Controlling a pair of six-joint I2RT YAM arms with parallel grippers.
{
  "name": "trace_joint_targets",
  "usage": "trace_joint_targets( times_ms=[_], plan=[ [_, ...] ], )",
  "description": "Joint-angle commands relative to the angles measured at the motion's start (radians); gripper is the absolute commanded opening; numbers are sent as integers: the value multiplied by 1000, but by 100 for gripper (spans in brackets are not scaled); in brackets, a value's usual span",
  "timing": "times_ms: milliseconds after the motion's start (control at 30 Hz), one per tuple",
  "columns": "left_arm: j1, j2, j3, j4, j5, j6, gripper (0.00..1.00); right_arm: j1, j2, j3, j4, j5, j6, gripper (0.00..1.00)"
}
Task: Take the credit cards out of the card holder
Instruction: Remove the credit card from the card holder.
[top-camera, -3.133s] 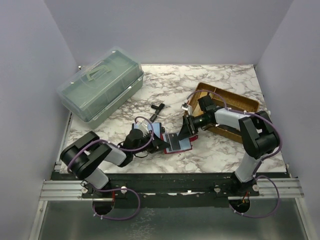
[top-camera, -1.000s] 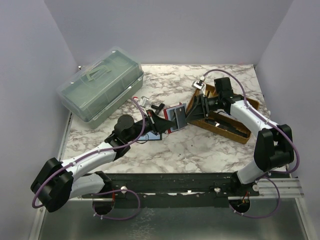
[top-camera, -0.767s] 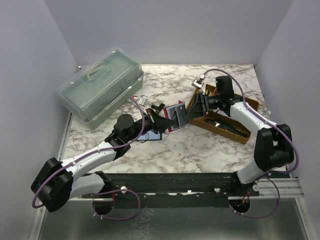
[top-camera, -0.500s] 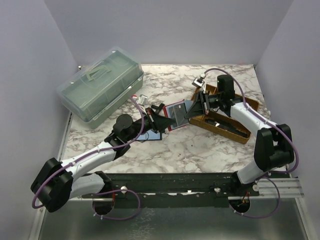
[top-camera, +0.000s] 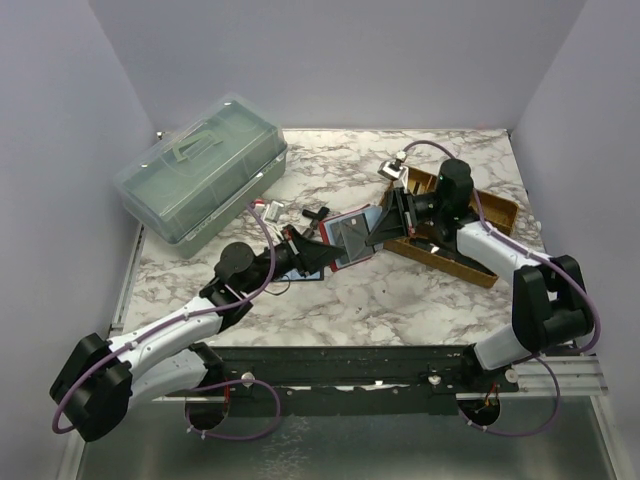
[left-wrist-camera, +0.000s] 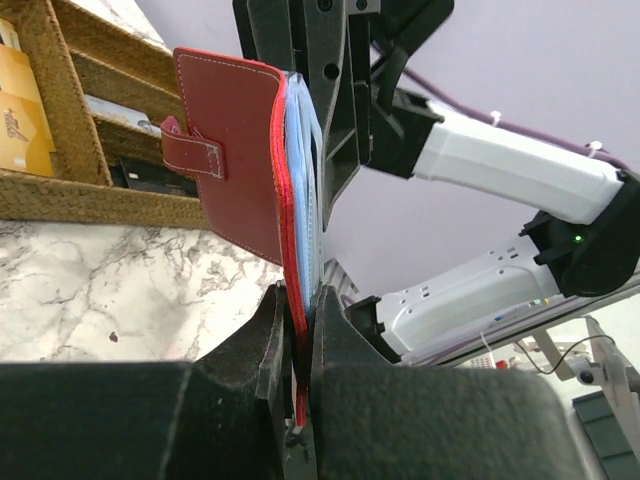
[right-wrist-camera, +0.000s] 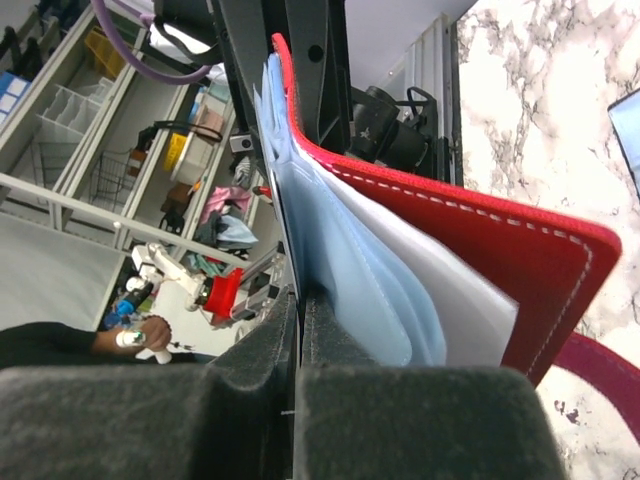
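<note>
Step in hand: you are setting up the pull. The red card holder (top-camera: 350, 232) is hanging in the air at the centre of the top view, between the two grippers, and no card is out yet.
Left gripper: your left gripper (left-wrist-camera: 296, 335) is pinching the lower edge of the red cover at the bottom of its wrist view, with the jaws pressed tight on the leather.
Right gripper: your right gripper (right-wrist-camera: 298, 345) is closing from the opposite side. Its jaws are squeezed together on a thin edge at the left of the fanned pockets, which looks like the card.
Where the cards are: a dark grey card is sitting inside the open holder, against its light blue pockets.
Next move: you are looking at opening the right gripper and backing it off to grip again, while the left arm is holding the cover firm.
Hidden or unclear: the pinch point is lying in shadow, so you cannot tell whether a card or a pocket sleeve is between the right jaws. The number of cards is also unclear. In the top view the arms are covering the pinch points.
</note>
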Motion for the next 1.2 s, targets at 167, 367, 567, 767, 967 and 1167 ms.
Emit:
trace_joint_targets(
  times_ms=[167, 367, 567, 767, 967, 1167],
  plan=[
    [14, -66, -41, 85, 16, -30, 0, -34, 59, -81, 894, -107, 699, 0],
    [13, -36, -22, 87, 53, -37, 0, -34, 35, -64, 775, -98, 598, 6],
    [14, 40, 23, 81, 82, -29, 0, -33, 31, -49, 739, -95, 579, 21],
    [14, 88, 57, 77, 96, -19, 0, -34, 20, -40, 593, -81, 469, 32],
    [15, 72, 47, 65, 83, -17, 0, -34, -15, 202, -529, 14, -375, 48],
    [20, 36, -3, 59, 60, -30, 0, -36, 13, 379, -898, -20, -736, 49]
  ],
)
